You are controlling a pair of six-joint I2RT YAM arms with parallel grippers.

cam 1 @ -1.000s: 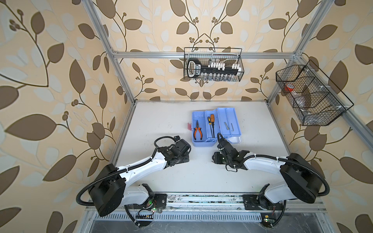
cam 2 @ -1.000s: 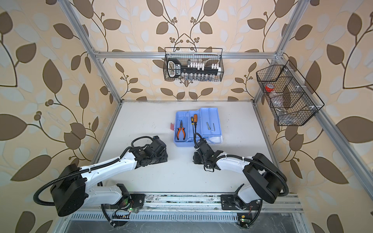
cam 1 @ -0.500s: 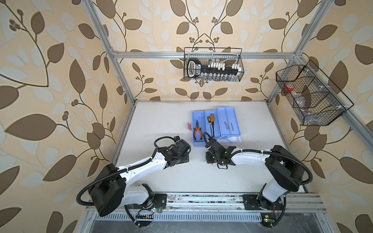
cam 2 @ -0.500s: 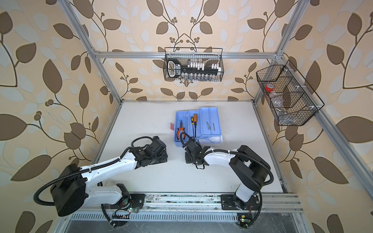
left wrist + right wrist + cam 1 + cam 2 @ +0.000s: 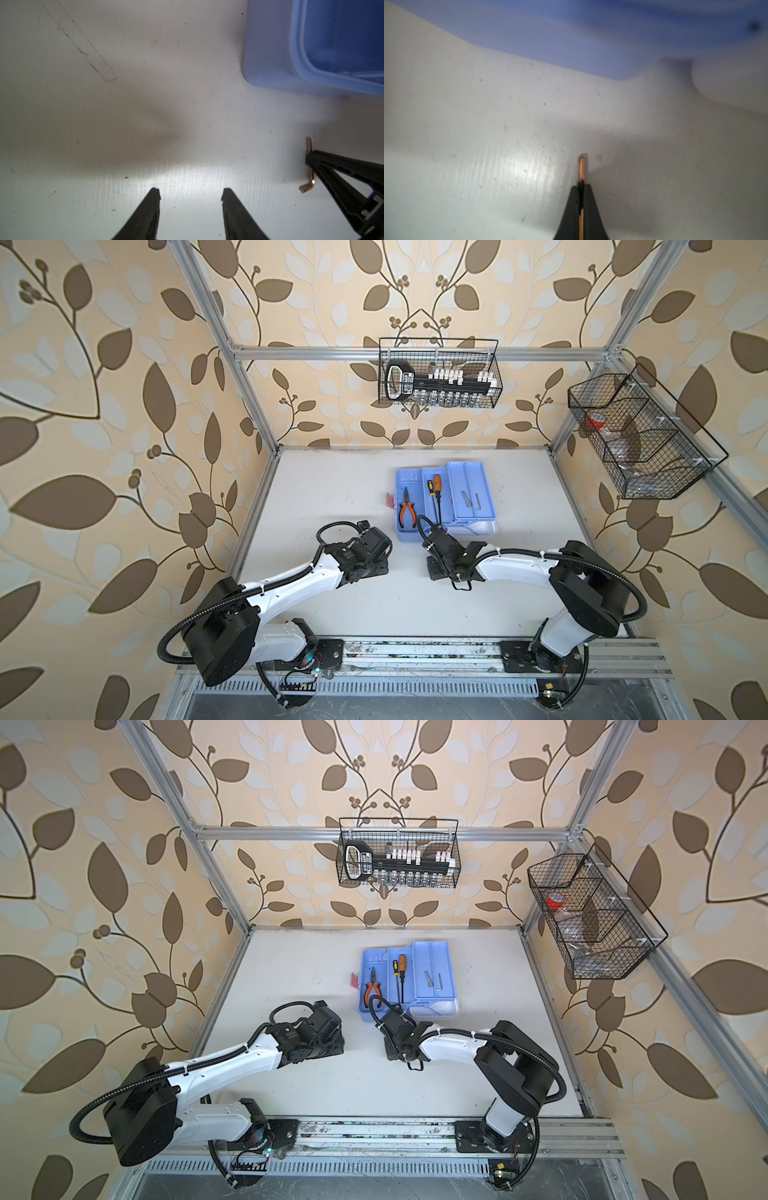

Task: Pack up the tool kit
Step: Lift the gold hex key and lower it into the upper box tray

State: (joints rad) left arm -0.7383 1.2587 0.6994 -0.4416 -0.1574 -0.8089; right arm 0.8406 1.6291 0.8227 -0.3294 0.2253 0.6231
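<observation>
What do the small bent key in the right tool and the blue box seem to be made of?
The bent key looks like metal: copper-coloured, shiny, with flat, straight sides. The blue box is probably moulded plastic: smooth, even colour, rounded corners.

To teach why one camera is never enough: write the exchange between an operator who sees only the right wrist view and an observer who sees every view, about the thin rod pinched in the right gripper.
Operator: What is this rod I've pinched?
Observer: A hex key. The left wrist view shows a short bent leg at the end behind the right gripper.
Operator: That blue blur ahead, is it ready for it?
Observer: In both top views the kit stands open, with pliers and a screwdriver lying inside.
</observation>
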